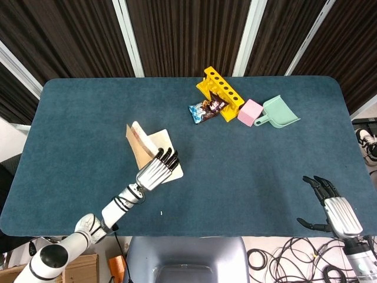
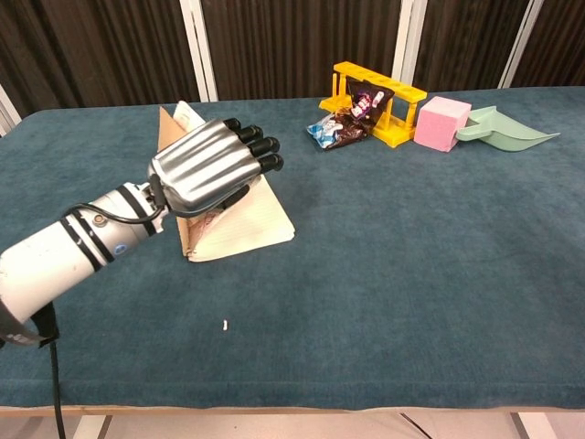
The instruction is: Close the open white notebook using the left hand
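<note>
The white spiral notebook point(image 1: 158, 148) point(image 2: 247, 226) lies left of the table's middle, half folded over. Its brown left cover point(image 1: 135, 143) point(image 2: 170, 130) stands tilted up over the white right page. My left hand point(image 1: 156, 170) point(image 2: 212, 164) is against the raised cover's outer side, fingers stretched out together over the page, gripping nothing. My right hand point(image 1: 330, 206) stays at the table's near right edge with fingers spread and nothing in it; it shows in the head view only.
At the back stand a yellow rack point(image 1: 220, 92) point(image 2: 378, 99), a snack packet point(image 1: 205, 109) point(image 2: 340, 128), a pink cube point(image 1: 250, 112) point(image 2: 441, 122) and a green dustpan point(image 1: 278, 112) point(image 2: 507, 129). A small white crumb point(image 1: 161, 213) point(image 2: 225, 323) lies near the front edge.
</note>
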Motion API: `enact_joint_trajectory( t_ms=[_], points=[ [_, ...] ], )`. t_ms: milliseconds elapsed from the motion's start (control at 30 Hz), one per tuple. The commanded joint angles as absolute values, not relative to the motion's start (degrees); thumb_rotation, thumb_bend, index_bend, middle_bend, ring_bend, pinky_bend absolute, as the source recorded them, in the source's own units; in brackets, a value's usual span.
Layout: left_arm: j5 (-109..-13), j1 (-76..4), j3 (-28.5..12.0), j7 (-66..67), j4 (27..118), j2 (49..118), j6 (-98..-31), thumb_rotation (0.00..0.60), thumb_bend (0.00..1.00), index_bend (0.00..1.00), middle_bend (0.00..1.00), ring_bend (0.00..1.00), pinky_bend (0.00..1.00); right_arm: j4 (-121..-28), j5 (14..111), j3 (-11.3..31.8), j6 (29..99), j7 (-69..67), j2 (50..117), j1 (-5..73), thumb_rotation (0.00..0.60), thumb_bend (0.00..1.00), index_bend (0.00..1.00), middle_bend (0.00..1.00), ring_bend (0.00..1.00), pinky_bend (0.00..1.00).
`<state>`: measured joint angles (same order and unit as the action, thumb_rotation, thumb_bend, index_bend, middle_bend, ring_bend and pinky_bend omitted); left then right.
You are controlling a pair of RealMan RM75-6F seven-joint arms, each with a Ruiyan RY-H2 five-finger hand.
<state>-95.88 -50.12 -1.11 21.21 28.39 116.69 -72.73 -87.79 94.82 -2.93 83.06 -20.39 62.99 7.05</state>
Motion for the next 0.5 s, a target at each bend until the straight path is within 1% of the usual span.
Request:
enact_joint_trajectory(
  t_ms=[33, 200, 300, 367, 500],
  points=[
    [-93.5, -51.7, -3.4, 18.5, 24.3, 120.9, -70.2, 0.600, 0.54, 0.31, 0.23, 0.23, 0.38, -87.9, 94.8, -2.9, 83.0, -20.3, 62.9, 7.1, 0.600, 0.00, 0.07, 0.13, 0.03, 0.08],
    [-93.0, -53.4, -3.1, 17.2, 19.7, 125.0, -66.5, 0.600, 0.54, 0.31, 0.22, 0.22, 0.37, -88.0, 94.6, -2.9, 82.9, -20.2, 62.9, 7.0, 0.600, 0.00, 0.07, 0.13, 0.03, 0.08],
    [-92.5, -53.8, -3.4, 14.6, 19.2, 126.9, -66.2, 0.600, 0.54, 0.30, 0.21, 0.22, 0.37, -87.8, 94.4, -2.9, 82.8, -20.1, 63.1, 6.9, 0.600, 0.00, 0.07, 0.13, 0.03, 0.08],
    [-91.9, -53.9, -4.0, 11.4, 20.0, 127.9, -67.2, 0.600, 0.54, 0.29, 0.21, 0.21, 0.37, -87.7, 94.3, -2.9, 82.8, -20.1, 63.2, 6.9, 0.600, 0.00, 0.07, 0.13, 0.03, 0.08],
    [-92.3, -53.4, -4.4, 5.5, 23.0, 128.0, -73.1, 0.600, 0.51, 0.27, 0.20, 0.20, 0.37, -87.7, 94.4, -2.7, 83.0, -20.2, 63.1, 6.9, 0.600, 0.00, 0.07, 0.13, 0.03, 0.08]
  ],
)
